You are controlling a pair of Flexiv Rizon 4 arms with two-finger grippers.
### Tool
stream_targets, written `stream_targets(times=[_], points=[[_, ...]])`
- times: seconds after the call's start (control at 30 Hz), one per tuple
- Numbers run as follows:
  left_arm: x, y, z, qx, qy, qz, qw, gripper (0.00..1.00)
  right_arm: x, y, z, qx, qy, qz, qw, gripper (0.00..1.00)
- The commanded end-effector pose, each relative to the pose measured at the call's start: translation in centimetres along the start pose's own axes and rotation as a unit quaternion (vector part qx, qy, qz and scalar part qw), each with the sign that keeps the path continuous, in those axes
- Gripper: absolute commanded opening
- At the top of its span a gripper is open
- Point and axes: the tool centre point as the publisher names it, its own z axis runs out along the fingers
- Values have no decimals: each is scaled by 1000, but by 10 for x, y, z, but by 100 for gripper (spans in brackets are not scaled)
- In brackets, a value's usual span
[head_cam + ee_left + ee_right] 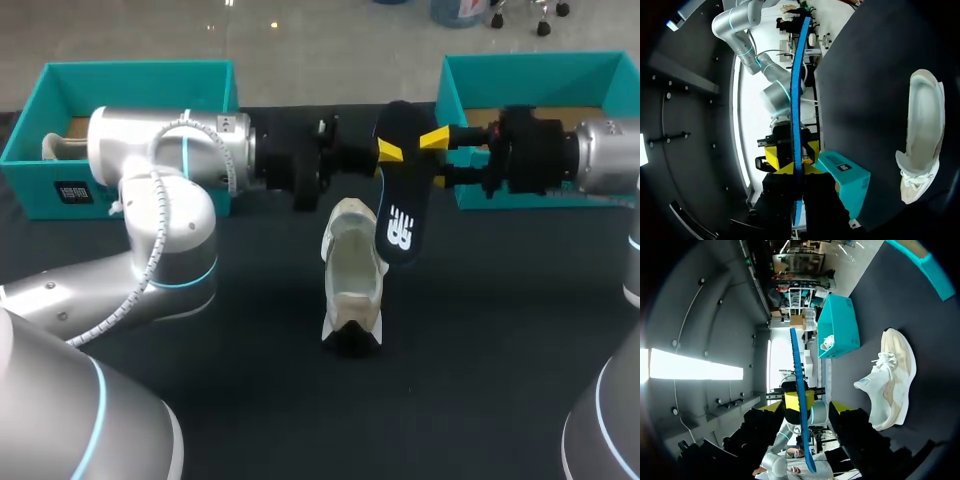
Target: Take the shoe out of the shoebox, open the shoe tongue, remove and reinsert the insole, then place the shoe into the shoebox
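Pinching the black insole [400, 205] at frame centre in the left gripper [388, 150] (with the right gripper [440, 155] spread either side, seemingly to take it over), held aloft just above the pale shoe [352, 275] on the counter [480, 330] for reinsertion.

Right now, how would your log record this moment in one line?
step: insole out | left gripper: shut on insole | right gripper: open around insole | shoe: on table
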Motion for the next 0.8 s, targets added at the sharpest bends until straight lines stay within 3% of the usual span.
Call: stream_targets(times=[0.03, 0.33, 0.8], points=[[0, -3, -4, -5, 5, -8, 1000, 0, -6, -3, -16, -4, -21, -1, 1000, 100], [7, -7, -9, -18, 10, -25, 999, 0, -23, 0, -40, -26, -75, -25, 997, 100], [6, -9, -12, -19, 11, -28, 999, 0, -23, 0, -40, -26, -75, -25, 997, 100]])
